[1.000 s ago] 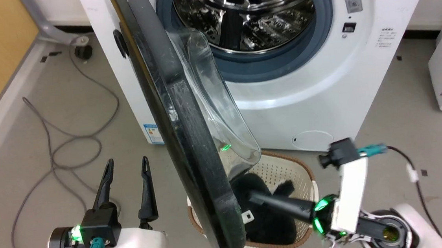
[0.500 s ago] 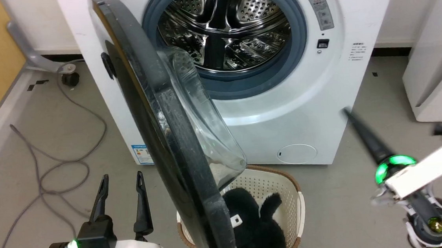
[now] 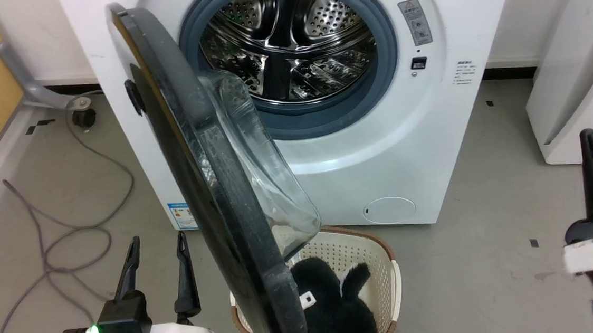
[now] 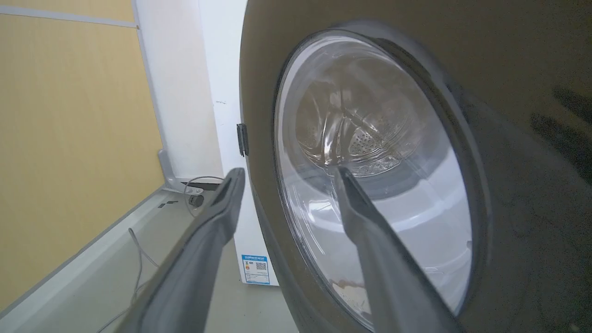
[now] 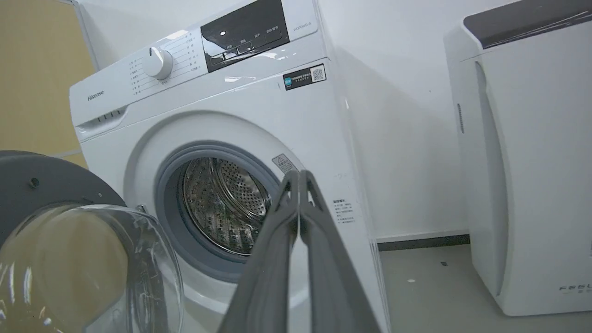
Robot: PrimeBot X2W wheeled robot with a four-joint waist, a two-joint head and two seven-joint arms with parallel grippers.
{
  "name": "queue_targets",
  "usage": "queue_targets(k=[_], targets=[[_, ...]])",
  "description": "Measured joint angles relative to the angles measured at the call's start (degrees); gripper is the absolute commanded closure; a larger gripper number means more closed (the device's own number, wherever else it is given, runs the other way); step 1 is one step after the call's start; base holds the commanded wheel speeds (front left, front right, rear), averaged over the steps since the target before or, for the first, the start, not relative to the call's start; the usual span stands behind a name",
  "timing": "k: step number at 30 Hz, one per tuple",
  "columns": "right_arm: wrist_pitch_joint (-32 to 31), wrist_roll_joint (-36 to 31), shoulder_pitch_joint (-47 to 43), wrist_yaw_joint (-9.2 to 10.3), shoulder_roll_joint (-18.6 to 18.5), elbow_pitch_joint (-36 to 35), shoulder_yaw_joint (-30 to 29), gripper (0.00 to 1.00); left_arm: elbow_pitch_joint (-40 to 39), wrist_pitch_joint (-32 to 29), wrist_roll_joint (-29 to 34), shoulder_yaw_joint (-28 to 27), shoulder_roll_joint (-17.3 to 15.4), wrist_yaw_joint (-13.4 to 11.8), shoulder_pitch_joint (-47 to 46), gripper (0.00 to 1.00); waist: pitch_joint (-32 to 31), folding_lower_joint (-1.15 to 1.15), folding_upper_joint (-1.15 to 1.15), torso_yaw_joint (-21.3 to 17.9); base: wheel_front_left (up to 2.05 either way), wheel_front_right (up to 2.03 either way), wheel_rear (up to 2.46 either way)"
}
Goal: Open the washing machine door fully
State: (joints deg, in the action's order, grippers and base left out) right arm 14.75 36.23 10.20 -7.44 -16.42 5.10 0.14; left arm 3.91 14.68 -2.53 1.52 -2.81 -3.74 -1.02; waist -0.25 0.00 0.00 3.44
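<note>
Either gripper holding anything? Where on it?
Nothing is held. The left gripper is open beside the washing machine door, not gripping it. The right gripper is shut on nothing, clear of the door.

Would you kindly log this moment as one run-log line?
washing machine door swung out, drum exposed | left gripper open, beside door's outer face | right gripper shut, empty, away from door

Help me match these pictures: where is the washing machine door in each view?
Head view: the washing machine door stands edge-on, running from upper left to bottom centre.
Left wrist view: its dark outer face covers the centre and right.
Right wrist view: lower left, its inner side showing.
Shared landmark: the steel drum, seen through the door from the left wrist.
</note>
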Motion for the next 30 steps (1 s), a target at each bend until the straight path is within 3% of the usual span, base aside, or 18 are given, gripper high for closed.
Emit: queue_targets(k=[4,8,13,14,15,29,30], targets=[[0.0,-16.8,-2.4,0.0,5.0,-2.5,-3.0,1.0,0.0,0.0,0.0,0.0,0.0,0.0,0.0,0.0,-0.1,0.0,0.0,-0.1,0.0,0.0,0.0],[0.0,-25.4,-5.6,0.0,8.5,-3.4,-3.0,1.0,0.0,0.0,0.0,0.3,0.0,0.0,0.0,0.0,-0.3,0.0,0.0,0.0,0.0,0.0,0.0],[0.0,-28.7,-9.2,0.0,11.1,-1.9,-2.7,0.98,0.1,0.0,-0.2,0.9,0.0,0.0,0.1,0.0,-1.0,0.0,0.0,0.4,0.0,0.0,0.0],[0.0,-28.8,-10.0,0.0,11.4,-1.3,-2.5,0.66,0.1,0.0,-0.2,1.0,0.0,0.0,0.2,0.0,-1.1,0.0,0.0,0.4,0.0,0.0,0.0],[0.0,-28.8,-10.7,0.0,11.8,-0.4,-2.5,0.0,0.1,0.0,-0.2,1.0,0.0,-0.1,0.4,0.0,-1.2,0.0,0.0,0.5,0.0,0.0,0.0],[0.0,-33.6,-13.3,-0.01,13.2,3.2,-4.2,0.0,0.8,0.0,-0.8,0.9,0.0,-0.7,1.1,0.0,-2.1,0.0,0.0,1.2,0.0,0.0,0.0],[0.0,-33.6,-13.3,-0.01,13.2,3.1,-4.4,0.0,0.9,0.0,-0.8,0.7,0.0,-0.7,1.1,0.45,-2.1,0.0,0.0,1.2,0.0,0.0,0.0]])
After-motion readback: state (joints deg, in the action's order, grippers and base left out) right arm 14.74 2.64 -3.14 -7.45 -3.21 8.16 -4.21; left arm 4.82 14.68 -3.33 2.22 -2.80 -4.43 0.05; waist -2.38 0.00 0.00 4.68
